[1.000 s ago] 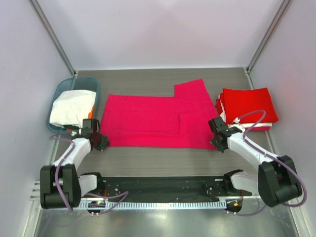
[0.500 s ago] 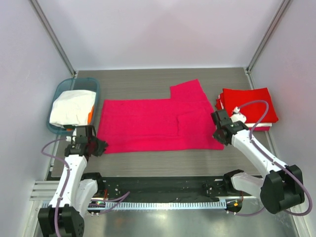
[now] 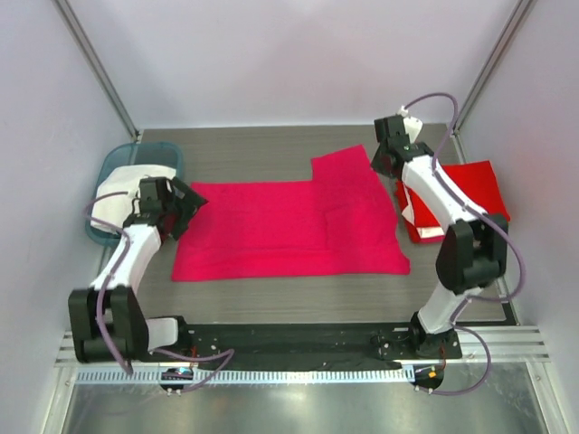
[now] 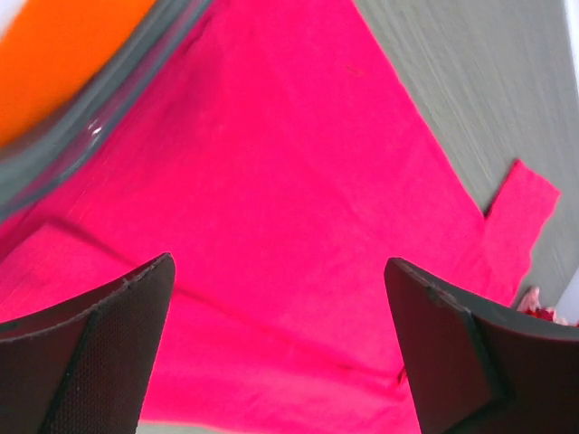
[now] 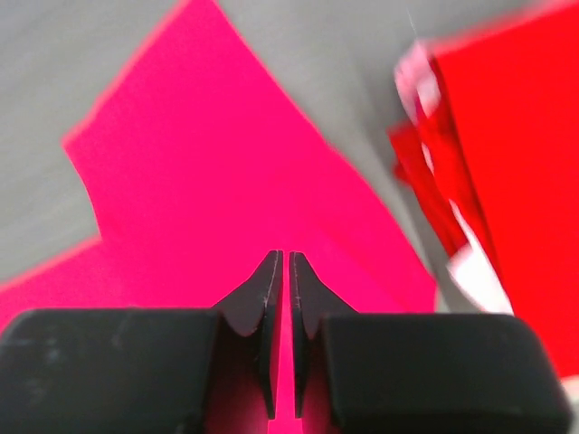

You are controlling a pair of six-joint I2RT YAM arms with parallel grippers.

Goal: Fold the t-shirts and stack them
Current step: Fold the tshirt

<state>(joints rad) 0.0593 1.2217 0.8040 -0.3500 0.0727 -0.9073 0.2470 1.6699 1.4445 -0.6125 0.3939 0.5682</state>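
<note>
Magenta t-shirt (image 3: 280,231) lengthwise left-right, sleeve (image 3: 346,167) pointing far, left fingers (image 4: 90,362) wide, right fingers (image 5: 258,307) narrow

No writing, label, brand mark or number can be read in any view. Magenta t-shirt (image 3: 289,231), centre of table: plain cloth, no print or tag legible. Red t-shirt stack (image 3: 466,185), far right: plain too (right wrist view is motion-blurred there).
</note>
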